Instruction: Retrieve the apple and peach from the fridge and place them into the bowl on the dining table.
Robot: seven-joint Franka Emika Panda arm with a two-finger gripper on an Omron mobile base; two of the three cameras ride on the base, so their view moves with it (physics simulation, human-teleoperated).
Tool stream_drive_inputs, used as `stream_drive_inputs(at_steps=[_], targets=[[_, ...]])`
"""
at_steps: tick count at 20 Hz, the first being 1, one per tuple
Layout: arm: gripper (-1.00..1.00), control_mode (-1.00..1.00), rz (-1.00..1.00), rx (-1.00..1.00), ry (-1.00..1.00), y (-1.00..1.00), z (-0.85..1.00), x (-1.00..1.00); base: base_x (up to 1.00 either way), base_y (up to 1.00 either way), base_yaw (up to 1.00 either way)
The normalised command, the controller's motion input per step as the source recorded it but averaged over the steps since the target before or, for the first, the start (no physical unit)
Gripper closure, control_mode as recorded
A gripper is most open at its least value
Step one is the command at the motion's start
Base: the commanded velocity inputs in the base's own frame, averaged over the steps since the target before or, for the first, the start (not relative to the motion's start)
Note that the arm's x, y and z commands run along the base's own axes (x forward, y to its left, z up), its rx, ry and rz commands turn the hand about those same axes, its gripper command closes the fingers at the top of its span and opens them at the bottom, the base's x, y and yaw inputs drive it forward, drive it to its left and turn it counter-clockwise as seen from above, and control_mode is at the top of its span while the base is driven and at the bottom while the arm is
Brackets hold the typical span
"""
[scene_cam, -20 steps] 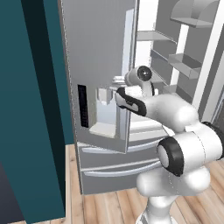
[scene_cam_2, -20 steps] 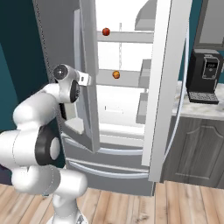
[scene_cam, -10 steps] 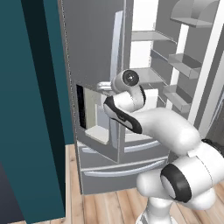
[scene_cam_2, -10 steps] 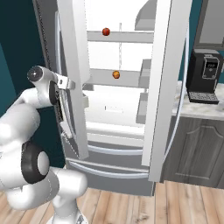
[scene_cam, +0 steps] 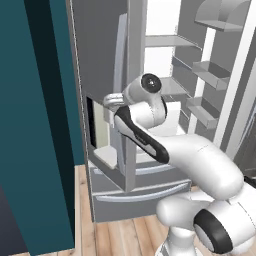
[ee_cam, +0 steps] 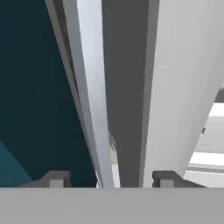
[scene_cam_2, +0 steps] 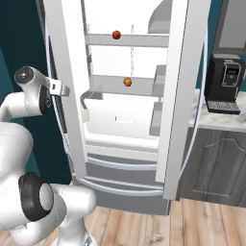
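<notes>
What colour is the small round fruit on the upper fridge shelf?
Red: the apple on the upper shelf of the fridge, clearest in the right base view.

Count: one fridge [scene_cam_2: 120,192] with two open doors, one apple [scene_cam_2: 116,34], one peach [scene_cam_2: 127,82], one coffee machine [scene_cam_2: 225,82].

Even, flat rendered light with no glare; the fridge [scene_cam_2: 120,110] interior is the brightest area, almost washed out to white, while the teal wall [scene_cam: 35,125] beside it is dim. Shadows are soft and faint. All views look slightly soft and blocky, the hand view most of all.
</notes>
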Motion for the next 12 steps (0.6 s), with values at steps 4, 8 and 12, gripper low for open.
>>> stream_drive_inputs(at_steps=[4,8,12], targets=[[-1.00,-1.00,0.05,0.00,0.00,-0.37,0.38,-0.73,0.00,0.00,0.00],[-1.00,-1.00,0.01,0.00,0.00,-0.41,0.18,-0.24,0.00,0.00,0.00],[-1.00,-1.00,0.00,0.00,-0.01,-0.19,0.14,0.00,0.00,0.00,0.00]])
